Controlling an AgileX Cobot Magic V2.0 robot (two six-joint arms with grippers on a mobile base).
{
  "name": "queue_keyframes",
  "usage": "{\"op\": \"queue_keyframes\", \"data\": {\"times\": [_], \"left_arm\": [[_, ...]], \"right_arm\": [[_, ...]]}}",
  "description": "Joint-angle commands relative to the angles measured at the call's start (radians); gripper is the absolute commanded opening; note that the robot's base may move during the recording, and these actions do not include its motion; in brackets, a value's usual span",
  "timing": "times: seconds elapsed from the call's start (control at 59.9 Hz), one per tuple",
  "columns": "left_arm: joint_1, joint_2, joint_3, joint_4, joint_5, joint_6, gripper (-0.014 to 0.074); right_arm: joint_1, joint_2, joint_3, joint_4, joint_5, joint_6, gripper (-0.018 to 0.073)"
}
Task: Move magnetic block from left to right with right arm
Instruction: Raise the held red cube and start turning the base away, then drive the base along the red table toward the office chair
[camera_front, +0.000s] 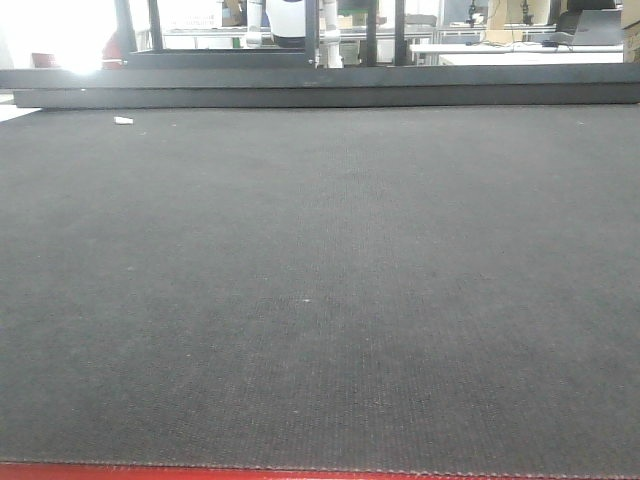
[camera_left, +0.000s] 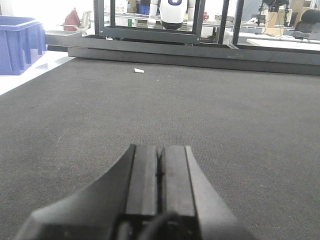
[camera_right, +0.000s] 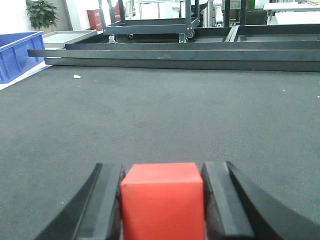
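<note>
At six o'clock, my right jaws grasp the small matte red cube (camera_right: 162, 200); a weak squeeze may drop it; my left jaws are clenched.

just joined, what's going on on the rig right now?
The right gripper holds the magnetic block, a red cube, between its two fingers, well above the dark mat. The cube is lifted, not resting on the mat. The left gripper is shut on nothing and points across the mat. The front view shows neither arm nor the cube, only the mat and a small white scrap near its far left edge.
</note>
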Motion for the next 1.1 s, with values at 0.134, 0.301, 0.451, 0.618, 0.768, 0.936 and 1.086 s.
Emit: {"op": "queue_keyframes", "data": {"times": [0.134,0.301,0.451,0.618,0.768,0.936,1.086], "left_arm": [[-0.003,-0.014,0.009,0.000,-0.088,-0.007,-0.0116],[-0.003,-0.014,0.009,0.000,-0.088,-0.007,-0.0116],[-0.003,-0.014,0.009,0.000,-0.088,-0.007,-0.0116],[-0.003,-0.007,0.009,0.000,-0.088,-0.007,-0.0116],[-0.003,-0.007,0.009,0.000,-0.088,-0.007,-0.0116],[-0.003,-0.009,0.009,0.000,-0.088,-0.007,-0.0116],[-0.003,-0.013,0.009,0.000,-0.088,-0.007,-0.0116]], "right_arm": [[-0.005,0.016,-0.026,-0.018,-0.081,-0.010,0.0119],[-0.005,0.016,-0.026,-0.018,-0.081,-0.010,0.0119],[-0.005,0.016,-0.026,-0.018,-0.081,-0.010,0.0119],[-0.005,0.016,-0.026,-0.018,-0.081,-0.010,0.0119],[-0.005,0.016,-0.026,-0.018,-0.081,-0.010,0.0119],[-0.005,0.016,-0.026,-0.018,-0.081,-0.010,0.0119],[-0.005,0.016,-0.026,-0.018,-0.081,-0.010,0.0119]]}}
